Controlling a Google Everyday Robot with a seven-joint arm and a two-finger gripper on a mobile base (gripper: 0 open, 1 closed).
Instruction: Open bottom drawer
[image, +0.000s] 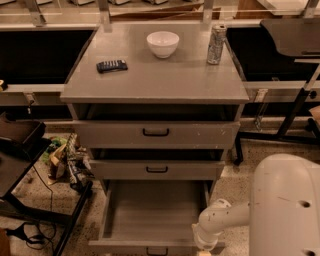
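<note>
The bottom drawer (150, 215) of the grey cabinet stands pulled far out, showing its plain grey inside. Its small black loop handle (156, 250) shows at the lower edge of the view. My white arm (220, 220) reaches down from the right to the drawer's front right corner. The gripper (204, 252) is at the very bottom edge, just right of the handle and mostly cut off. The mid-height drawer (157, 170) and the tallest-fronted drawer (156, 134) above stand slightly out.
On the cabinet top (155, 80) stand a white bowl (162, 43), a can (216, 44) and a black remote (111, 65). A black stand with clutter (65, 160) is at the left. A black table leg (295, 112) is at the right.
</note>
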